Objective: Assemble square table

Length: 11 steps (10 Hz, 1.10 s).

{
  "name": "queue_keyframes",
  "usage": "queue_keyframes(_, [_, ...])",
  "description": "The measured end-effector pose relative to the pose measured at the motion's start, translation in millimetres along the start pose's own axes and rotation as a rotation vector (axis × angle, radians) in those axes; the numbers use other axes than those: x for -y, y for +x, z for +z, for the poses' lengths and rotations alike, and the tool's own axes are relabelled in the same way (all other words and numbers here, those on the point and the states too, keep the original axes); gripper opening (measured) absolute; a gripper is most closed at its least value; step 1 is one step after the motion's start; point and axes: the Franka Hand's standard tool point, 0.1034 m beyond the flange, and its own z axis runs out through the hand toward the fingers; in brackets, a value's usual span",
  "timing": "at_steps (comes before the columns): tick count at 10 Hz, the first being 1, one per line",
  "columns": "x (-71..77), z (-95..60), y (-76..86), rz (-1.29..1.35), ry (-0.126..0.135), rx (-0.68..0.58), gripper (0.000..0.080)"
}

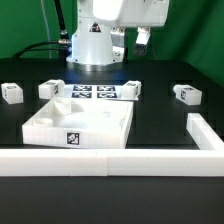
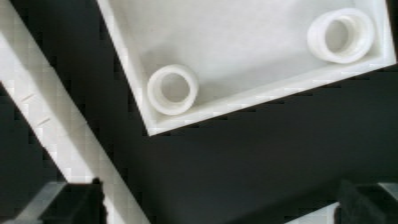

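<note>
The square table's white slab (image 1: 80, 125) lies on the black table, in front of the robot base, with a tag on its front rim. In the wrist view the slab (image 2: 249, 45) shows two ring-shaped corner holes (image 2: 173, 88) (image 2: 342, 35). Several white tagged legs lie apart: far left (image 1: 12, 93), behind the slab (image 1: 53, 90), centre back (image 1: 130, 88) and right (image 1: 186, 94). My gripper (image 2: 214, 208) is high above the slab's edge, open, with nothing between the dark fingertips (image 2: 63, 205). In the exterior view the arm (image 1: 120, 15) and the gripper's fingers show at the top.
The long low white border wall (image 1: 110, 160) runs along the front and turns back at the exterior view's right (image 1: 205, 130); it also shows in the wrist view (image 2: 54, 110) beside the slab. The marker board (image 1: 92, 93) lies behind the slab.
</note>
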Motion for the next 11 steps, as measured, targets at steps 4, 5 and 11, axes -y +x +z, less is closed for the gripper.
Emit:
queue_keyframes(4, [0.1, 0.3, 0.0, 0.001, 0.001, 0.000, 0.0650])
queue_keyframes(5, [0.2, 0.5, 0.0, 0.001, 0.001, 0.000, 0.0650])
queue_keyframes(11, [54.6, 43.8, -59.2, -0.120, -0.019, -0.081, 0.0650])
